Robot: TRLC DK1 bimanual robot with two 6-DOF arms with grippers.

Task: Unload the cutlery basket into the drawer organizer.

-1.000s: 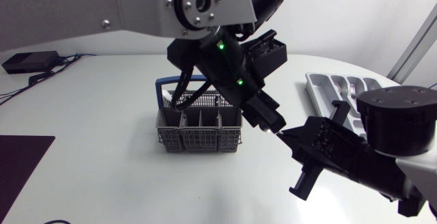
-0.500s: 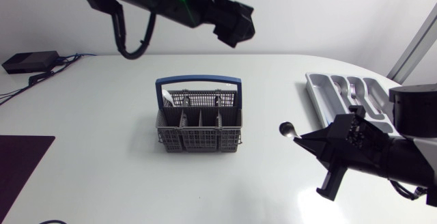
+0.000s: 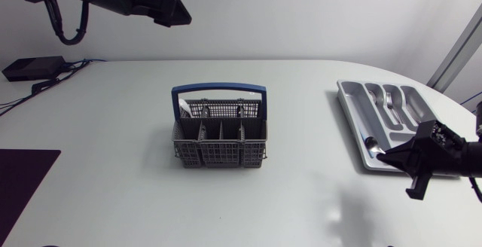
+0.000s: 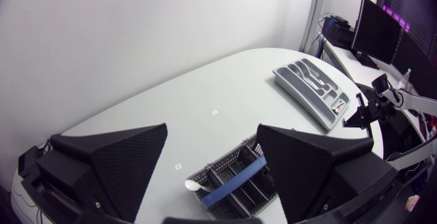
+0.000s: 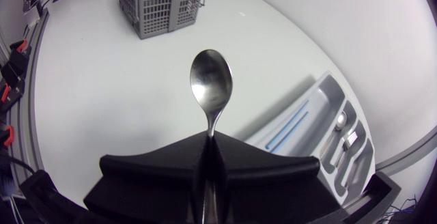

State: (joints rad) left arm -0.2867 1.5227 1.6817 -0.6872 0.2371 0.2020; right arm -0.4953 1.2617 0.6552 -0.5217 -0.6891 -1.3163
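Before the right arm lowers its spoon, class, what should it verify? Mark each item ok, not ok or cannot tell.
1. Shiny metal spoon gripped between both fingers of the right gripper: ok.
2. Spoon lined up over a compartment of the grey plastic drawer organizer: cannot tell; it hangs by the organizer's near end.
3. A free compartment: cannot tell; the long side slot holds a thin blue item.
4. Left gripper open, raised well away from the organizer: ok.
5. Grey mesh cutlery basket with blue handle upright, apart from the right arm: ok.
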